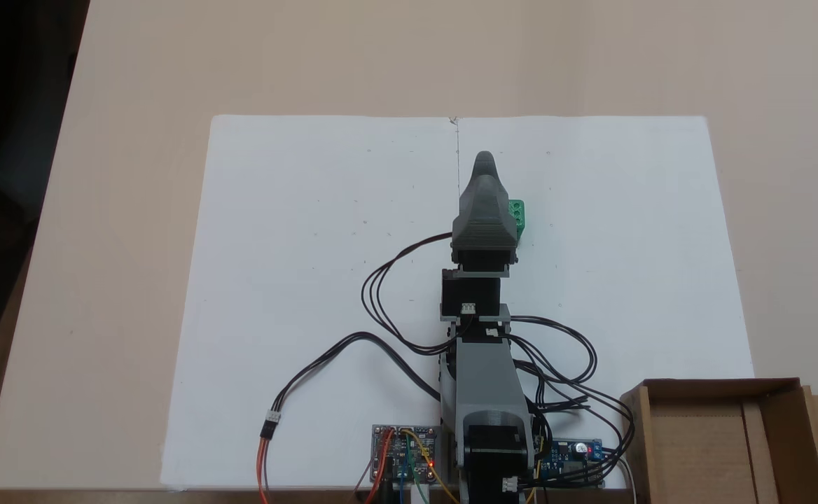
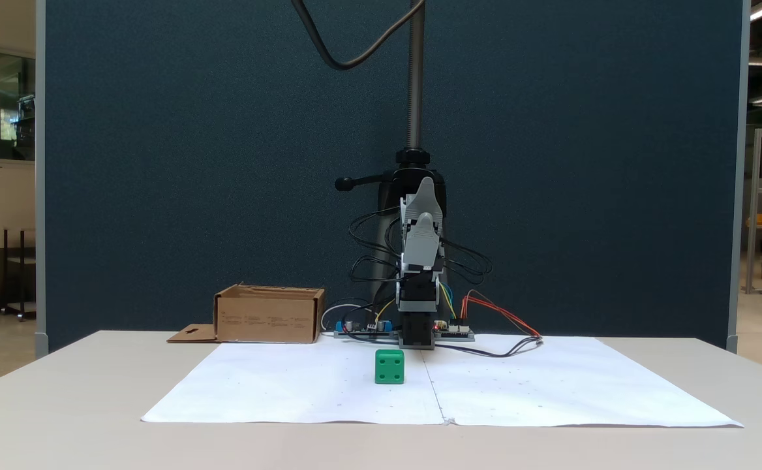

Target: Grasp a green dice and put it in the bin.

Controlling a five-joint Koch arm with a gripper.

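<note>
Lab, blue partition, bare circuit boards

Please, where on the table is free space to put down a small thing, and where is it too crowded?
Free: the white paper left of the arm, and the strip between the green dice and the paper's right edge. Crowded: the near edge, with cables, circuit boards and the bin.

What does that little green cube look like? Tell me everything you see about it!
The green dice is a small, bright green cube that looks like plastic, with rounded edges. The face turned toward the front fixed view has four round pip holes. It sits flat and upright on the white paper, a little left of the paper's centre seam in that view. From above, the dice is partly hidden behind the raised gripper, which hangs well above it. Only the paper touches it.
</note>
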